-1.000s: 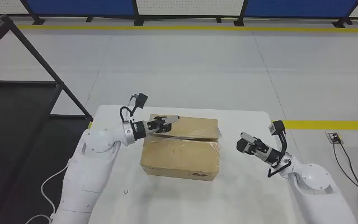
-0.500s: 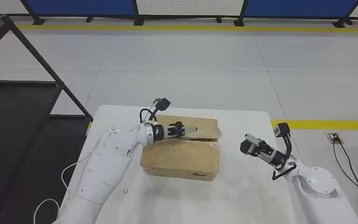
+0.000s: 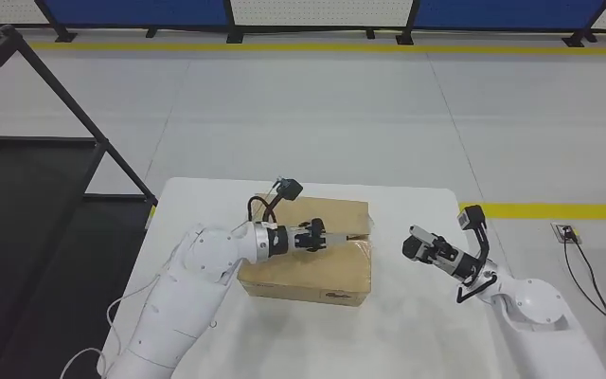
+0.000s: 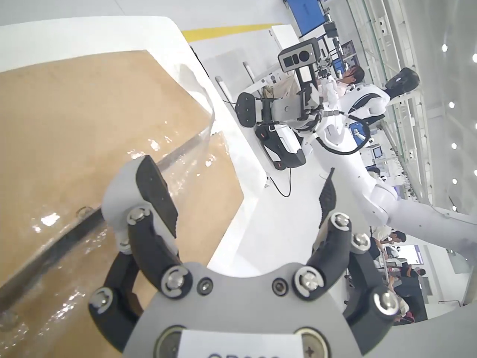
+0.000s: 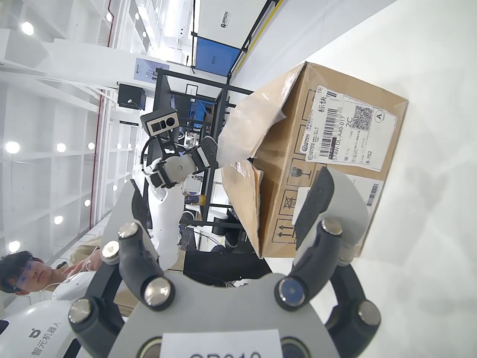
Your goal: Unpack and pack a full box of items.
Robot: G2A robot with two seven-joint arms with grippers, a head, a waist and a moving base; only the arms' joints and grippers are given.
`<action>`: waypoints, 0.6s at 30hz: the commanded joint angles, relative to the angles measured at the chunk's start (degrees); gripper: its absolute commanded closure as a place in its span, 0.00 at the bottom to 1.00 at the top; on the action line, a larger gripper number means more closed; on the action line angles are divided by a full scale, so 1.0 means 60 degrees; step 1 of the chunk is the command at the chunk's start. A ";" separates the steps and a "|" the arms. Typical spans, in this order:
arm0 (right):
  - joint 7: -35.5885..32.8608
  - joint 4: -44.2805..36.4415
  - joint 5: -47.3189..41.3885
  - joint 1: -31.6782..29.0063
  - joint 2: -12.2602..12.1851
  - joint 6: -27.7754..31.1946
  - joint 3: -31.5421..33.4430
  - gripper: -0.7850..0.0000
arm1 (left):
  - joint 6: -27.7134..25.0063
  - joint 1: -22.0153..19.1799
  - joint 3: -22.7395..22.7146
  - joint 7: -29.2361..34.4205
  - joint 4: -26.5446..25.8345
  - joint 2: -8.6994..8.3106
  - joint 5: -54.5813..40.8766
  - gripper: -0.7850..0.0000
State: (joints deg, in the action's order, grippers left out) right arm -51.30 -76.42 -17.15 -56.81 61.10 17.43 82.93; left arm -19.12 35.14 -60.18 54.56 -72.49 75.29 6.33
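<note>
While the cardboard box (image 3: 301, 270) sits near the middle of the white tabletop (image 3: 407, 327), both arms are stationed at it. Box upright, long side facing the robot.

Left gripper (image 3: 335, 243): over the box top, toward its right end, lying along the centre seam. Fingers apart. In the left wrist view the left gripper (image 4: 238, 175) has one finger (image 4: 155, 188) just above the strip of clear tape (image 4: 192, 143) that runs down the seam, and the other finger (image 4: 328, 191) held higher, above the first. Contact between finger and tape cannot be judged.

Right gripper (image 3: 415, 244): off the box's right end, apart from it, above the tabletop, pointing toward the box. Fingers spread, nothing between them. The right wrist view, from the right gripper (image 5: 227, 188), looks at that end face, which carries a white shipping label (image 5: 346, 132).

Box condition at that end: a top flap (image 5: 246, 128) stands lifted off the end wall, with a gap under it. Crumpled clear tape clings to the flap's surface. The end wall's upper edge looks torn and ragged.
</note>
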 commanded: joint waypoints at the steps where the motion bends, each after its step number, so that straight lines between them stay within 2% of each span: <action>1: -0.0011 -0.0052 -0.0001 -0.0048 -0.0008 0.0009 -0.0002 0.00 | -0.0004 0.0003 0.0093 -0.0005 -0.0006 0.0008 0.0033 0.00; 11: -0.0367 -0.0334 -0.0258 -0.0220 -0.0053 0.0263 0.0008 0.00 | -0.0022 -0.0119 0.0485 -0.0281 0.0308 0.0094 -0.0037 0.00; 18: -0.0315 -0.0334 -0.0338 -0.0319 -0.0077 0.0375 0.0038 0.00 | -0.0061 -0.0464 0.0956 -0.0586 0.0585 0.0297 -0.0559 0.00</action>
State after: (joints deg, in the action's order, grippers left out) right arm -53.24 -78.53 -18.84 -58.50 60.67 19.38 82.98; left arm -19.44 32.82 -55.06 51.36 -69.30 76.84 3.26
